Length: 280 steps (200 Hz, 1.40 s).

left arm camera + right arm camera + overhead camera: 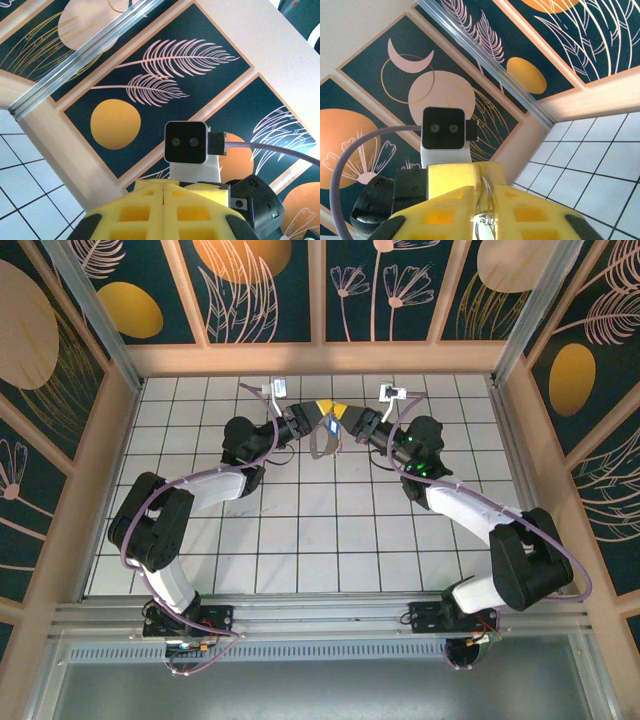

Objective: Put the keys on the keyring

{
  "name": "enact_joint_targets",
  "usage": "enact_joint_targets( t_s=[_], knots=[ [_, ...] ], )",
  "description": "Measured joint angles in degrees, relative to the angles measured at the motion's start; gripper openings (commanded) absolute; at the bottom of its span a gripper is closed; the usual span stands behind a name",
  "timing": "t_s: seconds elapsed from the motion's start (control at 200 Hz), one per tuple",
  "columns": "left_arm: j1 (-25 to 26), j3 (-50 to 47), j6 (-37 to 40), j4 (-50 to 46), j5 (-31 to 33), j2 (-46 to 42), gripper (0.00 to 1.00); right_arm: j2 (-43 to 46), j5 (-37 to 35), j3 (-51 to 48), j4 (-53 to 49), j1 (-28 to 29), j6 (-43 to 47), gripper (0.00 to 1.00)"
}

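L tool fully shut, pads flush; can't tell if anything's pinched. R tool nearly closed, nipping silvery rings of keyring. Top view: both tips meet mid-air over far part of surface, blue key btwn them, beige loop hanging just below.

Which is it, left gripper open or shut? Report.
Shut: on the left gripper, the yellow fingers press flat together in the left wrist view, no gap at their seam.
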State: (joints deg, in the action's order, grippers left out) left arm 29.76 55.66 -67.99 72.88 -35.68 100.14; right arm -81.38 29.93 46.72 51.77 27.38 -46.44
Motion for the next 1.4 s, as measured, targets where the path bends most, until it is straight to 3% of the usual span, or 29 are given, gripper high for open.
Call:
enact_joint_targets(
  t_s=[0.15,0.31,0.375,0.46,0.546,0.621,0.901,1.001,1.091,1.401],
  knots=[
    [0.0,0.0,0.0,-0.1,0.0,0.0,0.00,0.0,0.0,-0.6,0.0,0.0,0.0,0.11],
    [0.0,0.0,0.0,-0.2,0.0,0.0,0.00,0.0,0.1,-0.6,0.4,0.0,0.0,0.02],
    [0.0,0.0,0.0,-0.2,0.0,0.0,0.00,0.0,0.1,-0.6,0.4,0.0,0.0,0.03],
    [0.0,0.0,0.0,-0.2,0.0,0.0,0.00,0.0,0.1,-0.6,0.4,0.0,0.0,0.12],
    [0.0,0.0,0.0,-0.2,0.0,0.0,0.00,0.0,0.1,-0.6,0.3,0.0,0.1,0.13],
    [0.0,0.0,0.0,-0.2,0.2,0.0,0.00,-0.1,0.2,-0.5,0.3,0.0,0.1,0.00],
    [-0.1,0.0,0.2,0.0,0.2,0.0,0.00,-0.3,0.5,-0.1,0.3,0.0,1.2,0.00],
    [-0.1,0.0,1.3,-0.8,0.2,0.0,0.21,-0.3,1.2,0.1,-0.8,-0.5,2.1,0.00],
    [-0.1,0.3,3.7,-3.6,0.2,-0.2,0.34,-0.3,3.0,1.0,-3.6,-1.6,3.7,0.00],
    [-5.4,5.3,15.2,-18.9,-1.7,-4.0,0.49,-4.6,13.4,11.7,-16.2,-8.4,10.9,0.00]
  ],
)
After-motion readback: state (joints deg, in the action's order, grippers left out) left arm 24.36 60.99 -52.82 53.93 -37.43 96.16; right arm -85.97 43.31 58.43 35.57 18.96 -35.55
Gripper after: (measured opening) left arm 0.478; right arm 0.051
